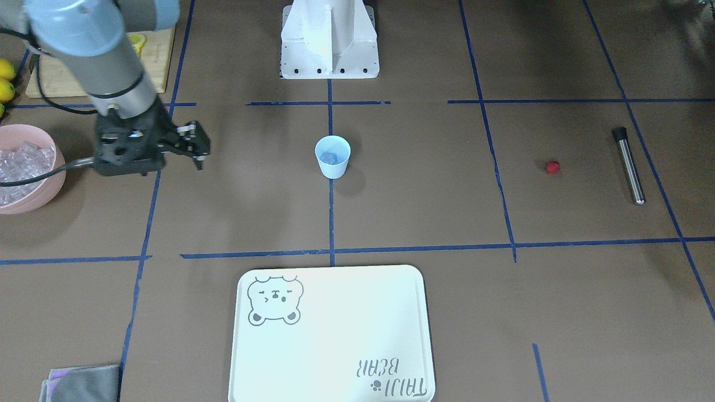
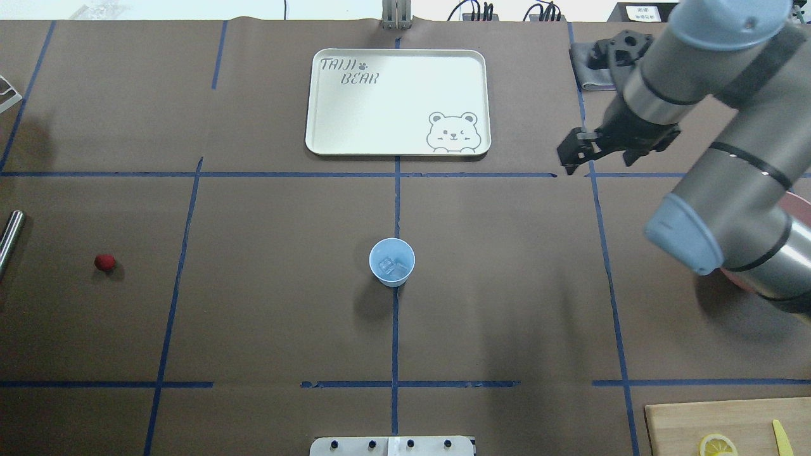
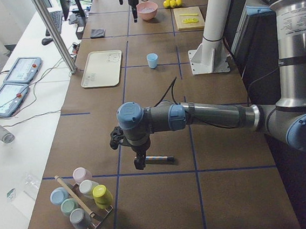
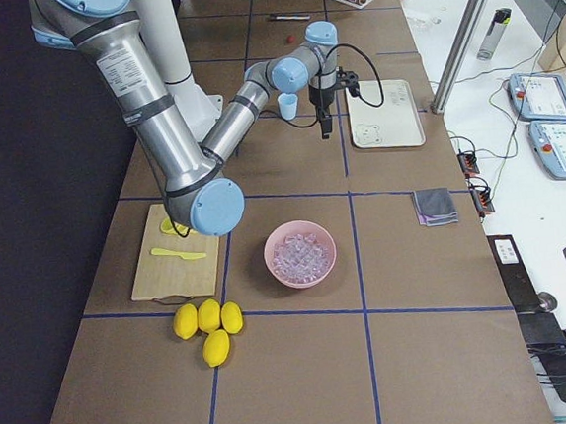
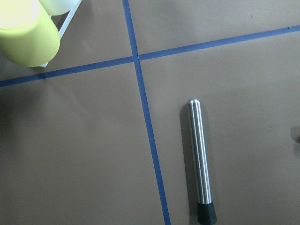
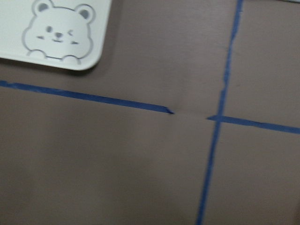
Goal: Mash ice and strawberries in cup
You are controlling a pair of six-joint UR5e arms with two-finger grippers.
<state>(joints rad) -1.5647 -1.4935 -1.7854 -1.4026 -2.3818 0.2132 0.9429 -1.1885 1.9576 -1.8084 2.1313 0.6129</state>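
Observation:
The pale blue cup (image 2: 392,263) stands upright at the table's centre with clear ice cubes (image 2: 391,265) inside; it also shows in the front view (image 1: 333,159). The red strawberry (image 2: 105,262) lies on the table far to the left, beside a steel muddler (image 5: 200,159). My right gripper (image 2: 573,166) hangs over bare table to the right of the cup, near the tray's corner; it is open and empty. My left gripper (image 3: 139,162) shows only in the left side view, just above the muddler; I cannot tell if it is open.
A white bear tray (image 2: 393,101) lies beyond the cup. A pink bowl (image 1: 53,184) of ice sits under my right arm. A cutting board (image 2: 716,418) with lemon slices, whole lemons (image 4: 206,323), a grey cloth (image 1: 84,382) and a rack of coloured cups (image 3: 82,200) stand at the edges.

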